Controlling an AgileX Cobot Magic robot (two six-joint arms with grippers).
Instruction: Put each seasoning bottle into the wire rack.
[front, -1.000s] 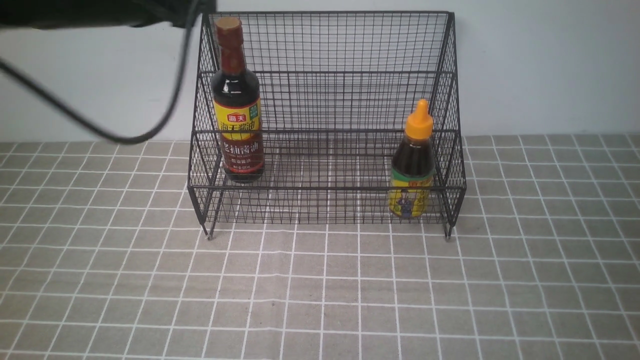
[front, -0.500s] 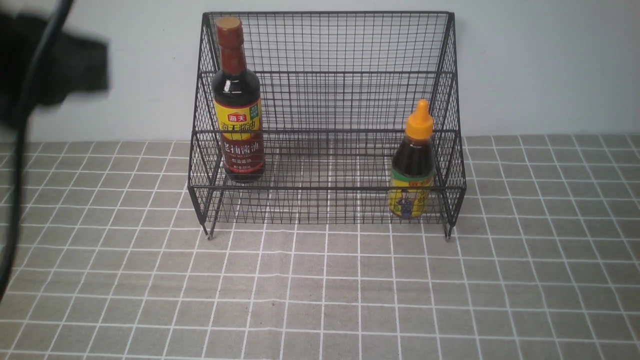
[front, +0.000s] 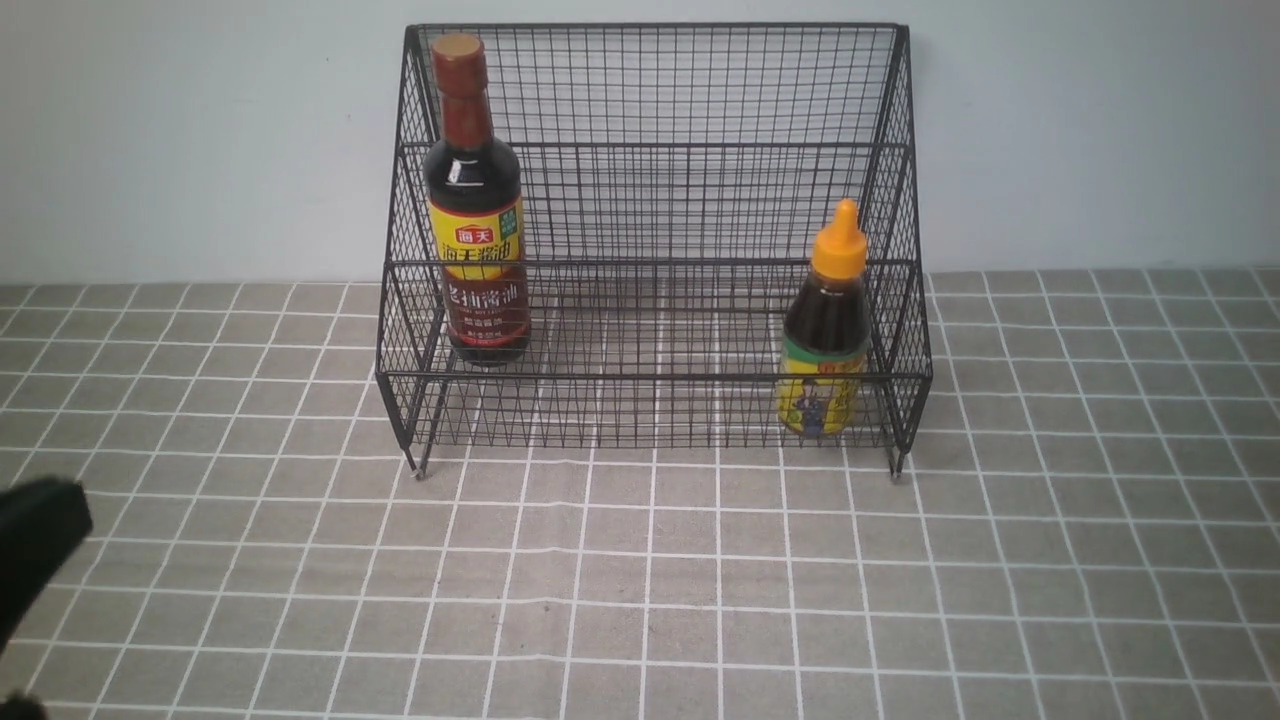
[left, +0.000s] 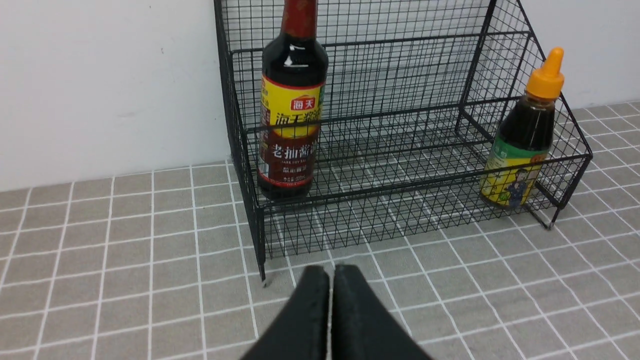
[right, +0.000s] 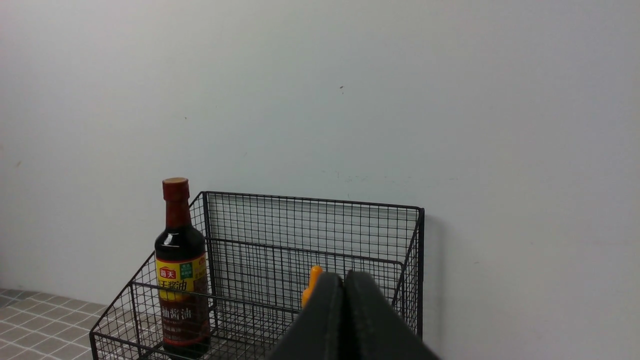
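Grey checked cloth runs across the table to a pale wall, and from where I stand the shelving job looks finished. Inside the wire rack the tall bottle with the brown cap stands upright at the left end, set back behind the front rail. The short bottle with the orange nozzle stands upright in the low front compartment at the right end, well apart from its partner. Each has its long axis straight up, and neither leans on the mesh as far as I can tell. The left pincer hangs high over the cloth with its two black fingers pressed together on nothing. The rack lies ahead of it and off to its right, the tall bottle being the nearer of the two and the short one beyond, at the far corner. Only a dark blur of that arm shows at the front view's edge (so I take its closed state from its own wrist camera). The right pincer is likewise closed and empty. It seems raised and well back from the rack, with the orange nozzle just peeking out past its fingertips; the short bottle is upright. My judgement is that no bottle is left on the cloth to fetch, so any coming move needs no grasp, only clearance from the rack's front rail and feet.
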